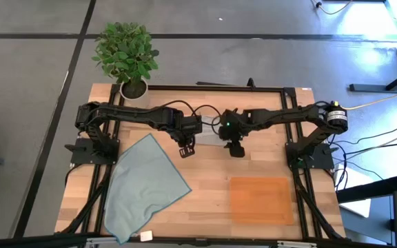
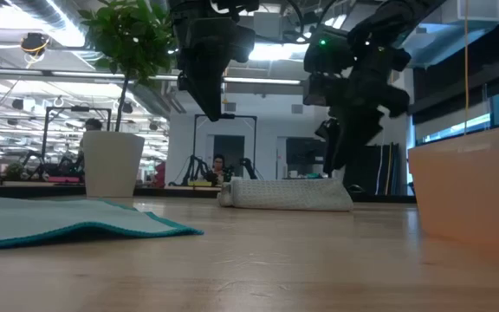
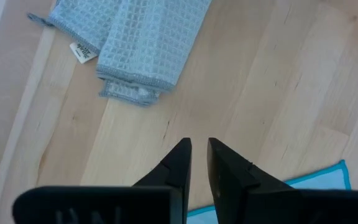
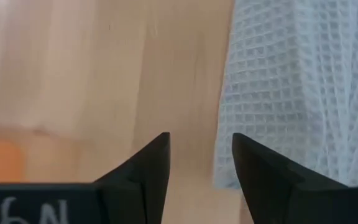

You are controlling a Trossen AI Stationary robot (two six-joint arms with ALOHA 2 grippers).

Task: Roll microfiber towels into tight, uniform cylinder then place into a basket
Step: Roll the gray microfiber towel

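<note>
A light grey waffle-weave microfiber towel (image 1: pixel 209 138) lies loosely rolled on the table's far middle, a long low bundle (image 2: pixel 284 194) in the low view. The pale blue-grey towel (image 1: pixel 143 186) lies spread flat at the near left. The orange basket (image 1: pixel 260 200) rests at the near right. My left gripper (image 1: pixel 184 151) hovers above bare wood just left of the roll, its fingers (image 3: pixel 180 158) a narrow slit apart with nothing between them. My right gripper (image 1: pixel 236 150) hangs open above the table at the roll's right end (image 4: pixel 291 81), its fingers empty.
A potted plant (image 1: pixel 126 55) in a white pot (image 2: pixel 111 163) stands at the far left corner. Black frame rails (image 1: pixel 212 88) run along the table's edges. Bare wood (image 1: pixel 212 200) shows between the blue-grey towel and the basket.
</note>
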